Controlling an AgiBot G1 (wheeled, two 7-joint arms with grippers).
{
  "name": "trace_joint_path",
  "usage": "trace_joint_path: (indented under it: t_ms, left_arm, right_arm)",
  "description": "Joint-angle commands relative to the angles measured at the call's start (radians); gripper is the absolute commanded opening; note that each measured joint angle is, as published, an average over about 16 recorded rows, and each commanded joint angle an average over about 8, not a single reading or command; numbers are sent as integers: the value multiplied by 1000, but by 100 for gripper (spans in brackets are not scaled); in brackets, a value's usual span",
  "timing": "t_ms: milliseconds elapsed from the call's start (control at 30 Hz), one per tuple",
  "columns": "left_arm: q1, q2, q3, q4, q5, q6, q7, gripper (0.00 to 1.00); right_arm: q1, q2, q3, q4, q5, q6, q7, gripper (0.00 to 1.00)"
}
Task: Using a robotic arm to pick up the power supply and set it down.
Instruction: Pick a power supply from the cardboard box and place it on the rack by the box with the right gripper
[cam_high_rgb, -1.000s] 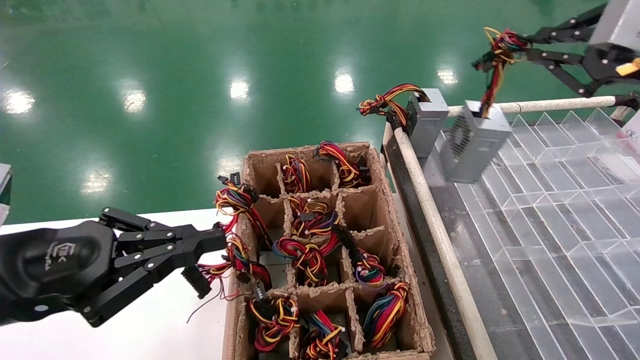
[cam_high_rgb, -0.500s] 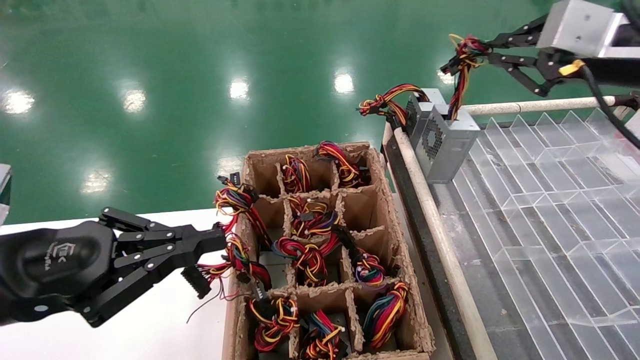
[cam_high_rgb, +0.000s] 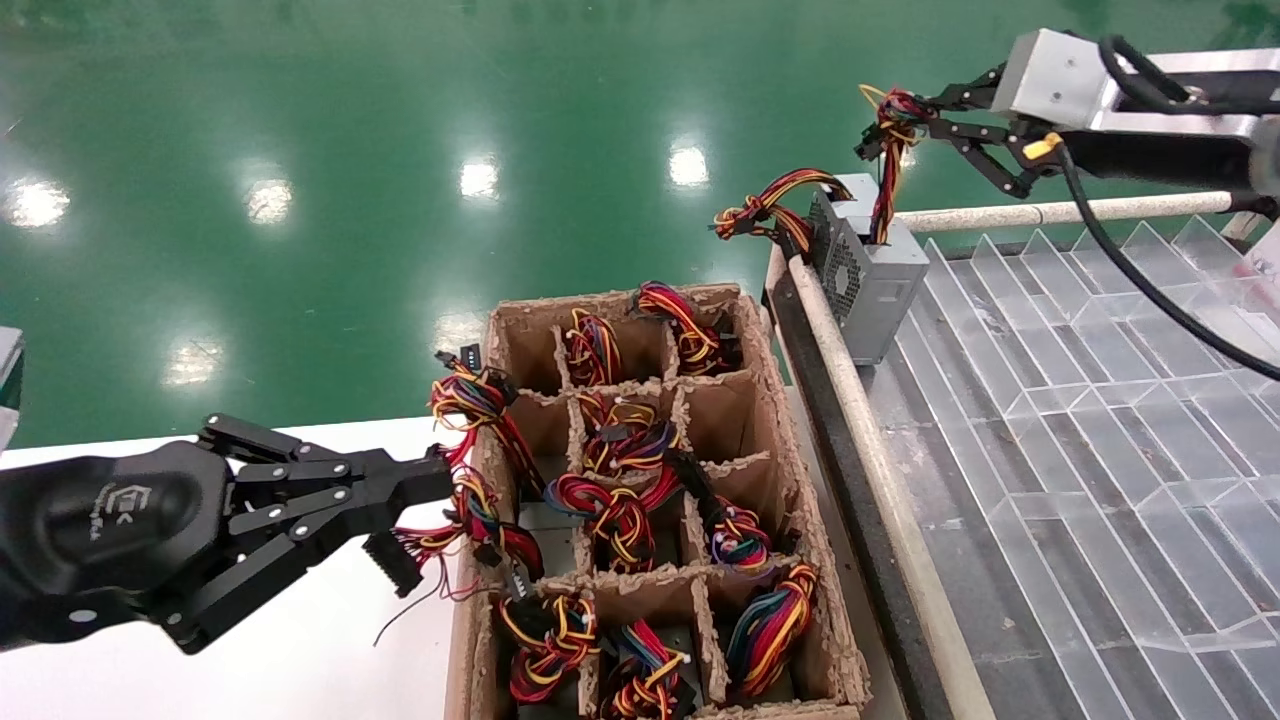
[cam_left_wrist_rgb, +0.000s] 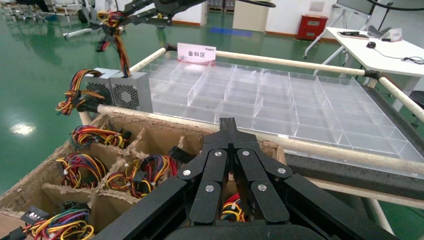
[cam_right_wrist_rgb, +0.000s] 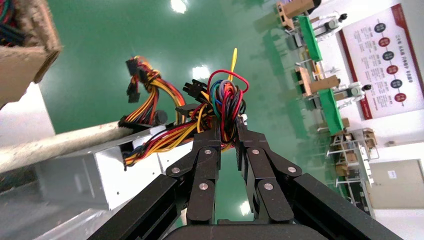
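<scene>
Now the right gripper, clamped on the wire bundle, has carried the power supply leftward against its neighbour; release looks near. Left gripper idles closed, lower left.

Likely a factory floor — glossy green epoxy floor, a clear partitioned tray with a labelled sign, distant workbenches.

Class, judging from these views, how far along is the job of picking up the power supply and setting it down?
Done: one supply already stands at the clear tray's corner. In hand: the right gripper grips the wire bundle of a second supply, standing beside the first. Left: release it. The left gripper sits shut by the carton.
</scene>
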Motion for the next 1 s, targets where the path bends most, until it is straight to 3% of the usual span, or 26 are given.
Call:
trace_joint_path:
  t_ms: [33, 433, 467, 500, 700, 733, 1000]
  left_arm:
    - [0, 0, 0, 0, 0, 0, 0, 0]
    - [0, 0, 0, 0, 0, 0, 0, 0]
    - [0, 0, 0, 0, 0, 0, 0, 0]
    - [0, 0, 0, 0, 0, 0, 0, 0]
    - [0, 0, 0, 0, 0, 0, 0, 0]
    - [0, 0, 0, 0, 0, 0, 0, 0]
    - [0, 0, 0, 0, 0, 0, 0, 0]
  right_arm:
    - [8, -17, 3, -39, 4, 10, -27, 0]
    - [53, -56, 2, -190, 8, 3, -116, 0]
    - [56, -58, 2, -199, 7, 2, -119, 3]
    - [59, -59, 1, -208, 6, 0, -122, 13]
    - [79, -70, -4, -249, 1, -12, -133, 88]
    - [81, -72, -4, -255, 1, -14, -134, 97]
    - [96, -75, 0, -292, 8, -33, -149, 100]
